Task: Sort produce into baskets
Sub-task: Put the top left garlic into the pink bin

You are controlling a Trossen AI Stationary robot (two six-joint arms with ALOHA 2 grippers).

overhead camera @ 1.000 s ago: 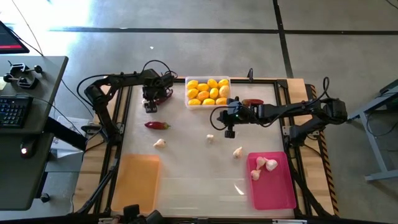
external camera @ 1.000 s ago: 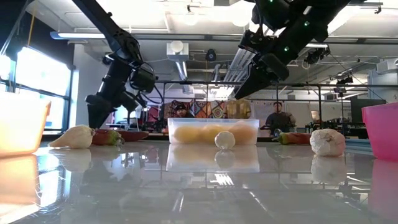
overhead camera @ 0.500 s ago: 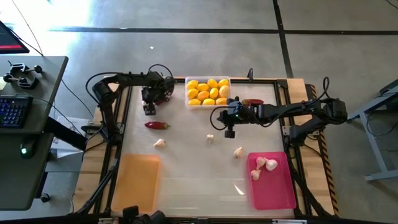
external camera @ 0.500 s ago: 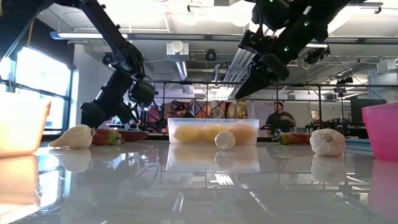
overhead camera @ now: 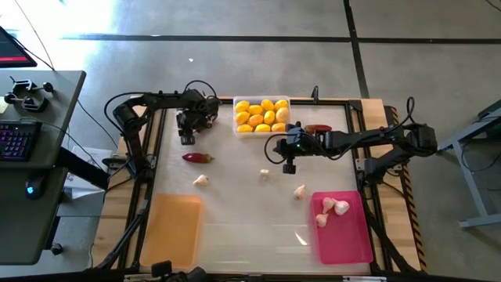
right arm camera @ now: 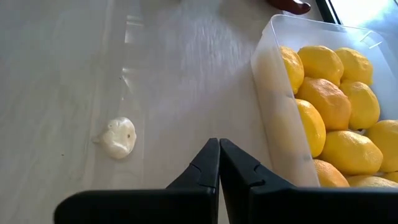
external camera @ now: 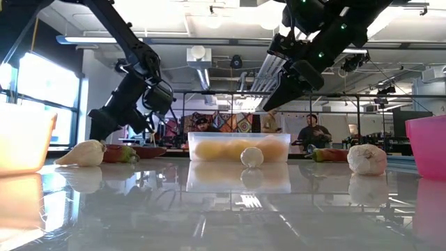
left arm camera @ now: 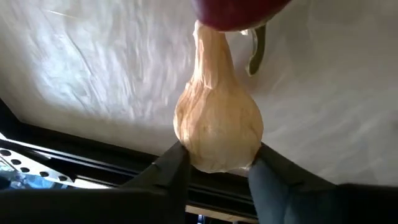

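A whitish garlic bulb (left arm camera: 217, 121) lies at the table's far left with its stem toward a dark red chili (left arm camera: 236, 12). My left gripper (overhead camera: 186, 138) is shut on it. In the high view the gripper hides the bulb. My right gripper (overhead camera: 288, 166) hangs shut over the table's middle, touching nothing, near the clear basket (overhead camera: 238, 131) of yellow lemons (overhead camera: 262, 115). The pink basket (overhead camera: 352, 243) at the near right holds garlic (overhead camera: 333, 207). At the near left is the orange basket (overhead camera: 172, 227). Loose garlic (overhead camera: 201, 180) (overhead camera: 264, 174) (overhead camera: 299, 190) and chilies (overhead camera: 197, 157) (overhead camera: 317, 128) lie on the table. My left gripper pinches the garlic bulb between its two fingers (left arm camera: 168, 174), one on each side of the round body (left arm camera: 186, 146) at the end away from the stem. The fingers slant down toward the table's left. The bulb's stem points away from the gripper toward the chili.
The dark table frame (left arm camera: 93, 149) runs close behind the held bulb. A desk with a keyboard (overhead camera: 16, 137) stands left of the table. A person (external camera: 312, 132) shows in the room beyond. The white tabletop (overhead camera: 250, 227) lies bare between the orange and pink baskets.
My left gripper has tipped further toward the left and sunk a little over the table's far left. My right arm has kept still.
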